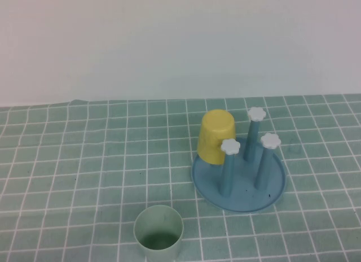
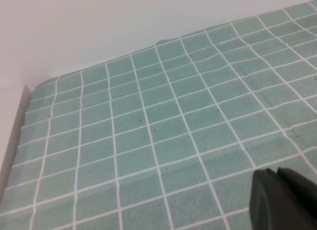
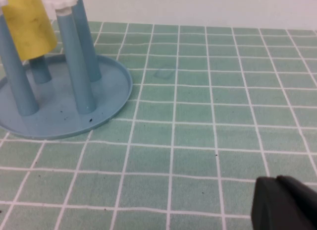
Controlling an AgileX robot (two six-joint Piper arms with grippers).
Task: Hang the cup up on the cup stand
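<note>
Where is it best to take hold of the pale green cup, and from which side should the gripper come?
Probably at the rim of the cup: it stands upright, mouth open, with no handle. Come from above, one finger inside the wall. Both grippers, left and right, are shut, away from it.

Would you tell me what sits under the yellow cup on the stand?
The yellow cup hangs upside down over the cup stand; its peg is covered. Three other pegs stand bare. The left gripper and right gripper are shut, away from it.
</note>
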